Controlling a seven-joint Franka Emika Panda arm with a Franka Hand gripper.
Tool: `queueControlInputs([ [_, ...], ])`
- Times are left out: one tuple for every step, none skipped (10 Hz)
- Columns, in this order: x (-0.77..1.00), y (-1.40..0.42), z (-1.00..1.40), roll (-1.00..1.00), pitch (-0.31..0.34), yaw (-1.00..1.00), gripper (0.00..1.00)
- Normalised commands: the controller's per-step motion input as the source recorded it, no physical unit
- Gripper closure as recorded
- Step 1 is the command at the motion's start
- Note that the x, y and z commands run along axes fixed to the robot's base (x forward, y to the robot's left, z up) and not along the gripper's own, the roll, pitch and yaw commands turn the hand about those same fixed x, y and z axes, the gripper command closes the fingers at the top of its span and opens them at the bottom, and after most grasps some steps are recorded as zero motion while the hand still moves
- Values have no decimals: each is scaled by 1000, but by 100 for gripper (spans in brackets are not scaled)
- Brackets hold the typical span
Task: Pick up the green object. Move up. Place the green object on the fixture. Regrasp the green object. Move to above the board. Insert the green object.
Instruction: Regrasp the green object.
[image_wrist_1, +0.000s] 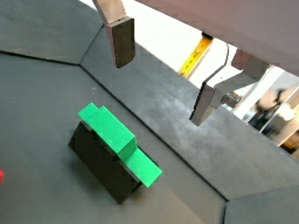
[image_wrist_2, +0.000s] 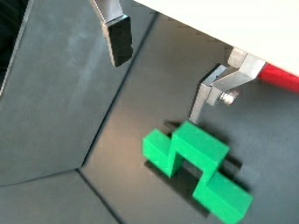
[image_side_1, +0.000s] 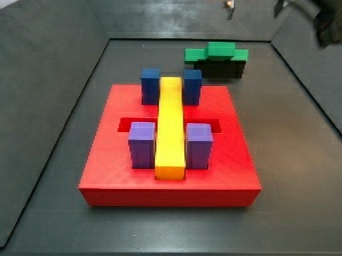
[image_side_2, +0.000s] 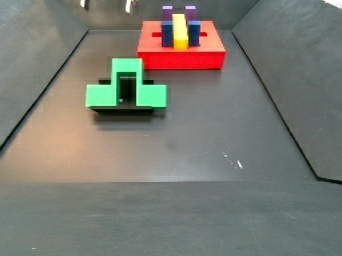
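The green object (image_side_1: 214, 52) lies on top of the dark fixture (image_side_1: 222, 69), at the far end of the floor beyond the board (image_side_1: 120, 178). Both wrist views show it below the gripper, green object (image_wrist_1: 117, 140) (image_wrist_2: 193, 162) on the fixture (image_wrist_1: 100, 166). My gripper (image_wrist_1: 163, 74) (image_wrist_2: 162, 72) hangs above it, open, with nothing between the fingers (image_wrist_1: 121, 44) and no contact with the piece. In both side views only part of the gripper (image_side_1: 254, 6) (image_side_2: 108, 5) shows, at the upper edge.
The red board (image_side_2: 181, 58) bears a long yellow bar (image_side_1: 170, 125), two blue cubes (image_side_1: 151, 85) and two purple blocks (image_side_1: 143, 145). Sloping dark walls (image_side_1: 60, 110) enclose the floor. A red edge (image_wrist_2: 281, 77) shows in a wrist view.
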Motion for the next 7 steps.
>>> queueControlInputs([
  [-297,289,-346,346,0,57,0],
  [-291,297,-286,294,0,54,0],
  [-240,360,-206,166,0,49,0],
  [-131,137,-46,57,0,-11,0],
  [0,0,40,0,0,0,0],
  [0,0,-69,0,0,0,0],
  [-34,23,-380,94,0,0,0],
])
